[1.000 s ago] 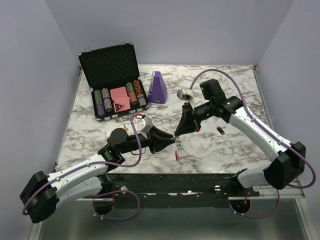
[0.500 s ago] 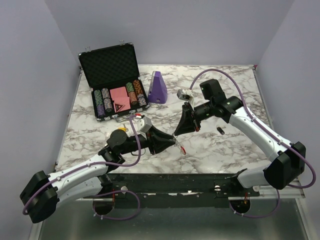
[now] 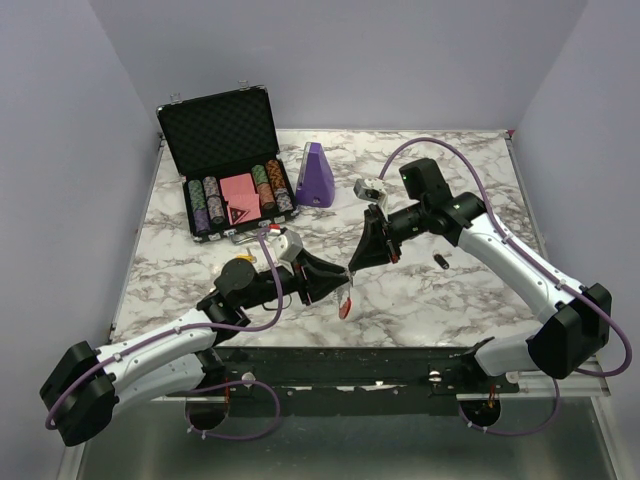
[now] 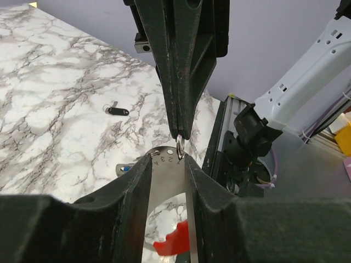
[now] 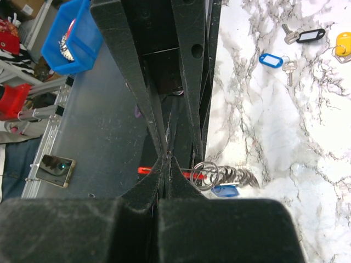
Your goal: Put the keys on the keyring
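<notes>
The keyring is a flat silvery plate (image 4: 167, 181) with a red plastic part (image 4: 174, 244) and a string of silvery rings (image 5: 227, 176) beside a blue tag (image 5: 225, 191). My left gripper (image 4: 167, 159) is partly open around the plate near the table's front edge, and the red part (image 3: 345, 308) hangs below it. My right gripper (image 4: 180, 136) meets it tip to tip from above, shut on a small ring (image 4: 180, 147) at the plate's top edge. Loose keys lie on the marble: a black one (image 4: 117, 110), a blue-tagged one (image 5: 270, 59), a black-tagged one (image 5: 310, 35) and a yellow tag (image 5: 343, 44).
An open black case (image 3: 218, 125) with poker chips stands at the back left, and a purple wedge-shaped object (image 3: 316, 175) is next to it. The two grippers (image 3: 349, 278) meet close to the table's front edge (image 3: 400, 345). A blue bin (image 5: 66, 38) sits off the table.
The red part under my left gripper swung out to the right, then back down to the left. Both arms have barely moved, and the right gripper stays shut.
</notes>
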Available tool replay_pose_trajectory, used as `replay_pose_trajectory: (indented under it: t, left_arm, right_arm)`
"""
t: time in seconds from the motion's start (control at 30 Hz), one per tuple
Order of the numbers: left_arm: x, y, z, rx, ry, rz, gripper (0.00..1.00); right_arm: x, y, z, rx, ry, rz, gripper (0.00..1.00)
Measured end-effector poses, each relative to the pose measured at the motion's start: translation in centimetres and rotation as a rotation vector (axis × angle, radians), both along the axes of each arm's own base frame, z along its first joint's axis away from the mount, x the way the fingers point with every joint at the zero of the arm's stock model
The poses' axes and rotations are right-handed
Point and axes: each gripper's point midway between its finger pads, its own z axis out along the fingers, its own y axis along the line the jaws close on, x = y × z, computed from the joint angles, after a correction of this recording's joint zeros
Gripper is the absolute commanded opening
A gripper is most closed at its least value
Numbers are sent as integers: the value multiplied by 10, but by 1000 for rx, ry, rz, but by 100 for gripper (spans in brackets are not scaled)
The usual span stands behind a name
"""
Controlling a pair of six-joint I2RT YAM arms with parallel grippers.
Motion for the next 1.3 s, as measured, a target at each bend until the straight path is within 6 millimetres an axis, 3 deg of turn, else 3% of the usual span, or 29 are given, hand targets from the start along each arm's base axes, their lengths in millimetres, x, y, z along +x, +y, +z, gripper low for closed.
replay_pose_trajectory:
  t: [0.47,0.53,0.87,1.03,1.3]
  left_arm:
    - [2,-2,2,-16,3,0,20]
    - [1,-2,4,-22,0,-2,0]
    - [-1,-2,7,-25,-18,-10,0]
    - [-3,5,4,14,-46,-2,0]
    - [-3,8,-2,118,-54,1,0]
  right_arm:
    - [1,1,-1,-1,4,-6,1]
    - [1,1,-2,-2,5,-6,1]
    - [3,1,-4,-10,4,-16,1]
    - [4,2,-6,-22,-4,-24,37]
    - [10,-1,-12,-51,-26,-51,59]
